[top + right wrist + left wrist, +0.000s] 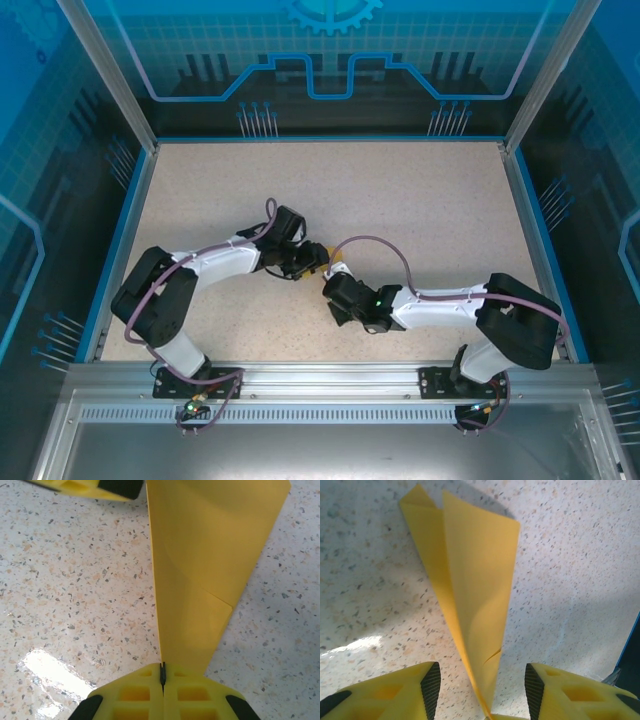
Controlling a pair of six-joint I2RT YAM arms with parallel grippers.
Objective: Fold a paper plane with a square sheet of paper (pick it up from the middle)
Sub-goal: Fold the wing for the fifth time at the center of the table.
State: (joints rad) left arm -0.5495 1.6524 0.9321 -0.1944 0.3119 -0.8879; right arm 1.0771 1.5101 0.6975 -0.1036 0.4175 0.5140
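Two grippers met near the middle of the table, and the paper plane was held up between them, clear of the surface. In the right wrist view, the right gripper had its fingers pressed together, pinching the narrow end of the paper so that the sheet stood on edge and widened away from the camera. In the left wrist view, the left gripper had its fingers spread, with the dark pads on either side of the paper and touching neither face.

The sheet was no longer a flat square. It showed as a long, pointed shape made of layered flaps around a centre crease, so most of the folding looked done. I judged the task to be late on. What seemed left was pressing or opening the wings, though the frames did not show whether every fold was finished, and then setting the plane down
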